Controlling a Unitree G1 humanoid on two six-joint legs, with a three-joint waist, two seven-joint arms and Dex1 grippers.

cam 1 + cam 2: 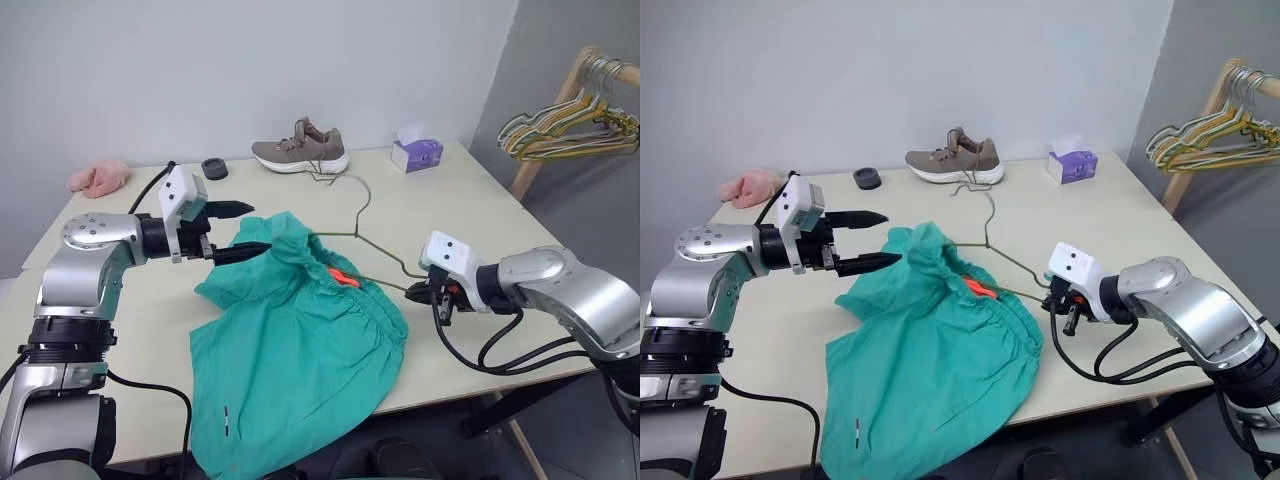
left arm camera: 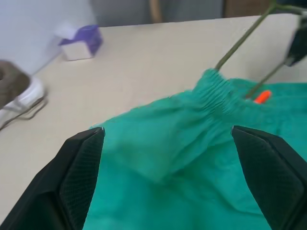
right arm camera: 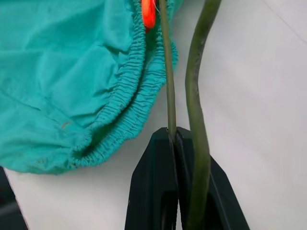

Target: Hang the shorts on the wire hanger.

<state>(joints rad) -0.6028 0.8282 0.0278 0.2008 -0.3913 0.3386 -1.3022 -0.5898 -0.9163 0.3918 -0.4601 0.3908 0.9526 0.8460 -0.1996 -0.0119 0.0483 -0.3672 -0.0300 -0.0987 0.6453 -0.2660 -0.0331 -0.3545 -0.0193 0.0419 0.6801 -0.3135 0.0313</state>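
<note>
Threading stage. The right gripper (image 1: 437,292) is clamped on the end of the wire hanger (image 1: 362,212), whose other arm runs into the waistband of the shorts (image 1: 300,350) on the table (image 1: 470,190). The left gripper (image 1: 240,230) hangs spread wide beside the waistband; next it likely must pinch that fabric and draw it along the hanger.

Matt teal cloth shorts (image 1: 300,350) with gathered elastic waistband lie on a smooth, pale table (image 1: 470,200); the wire hanger (image 1: 362,240) is thin olive metal (dull finish).
</note>
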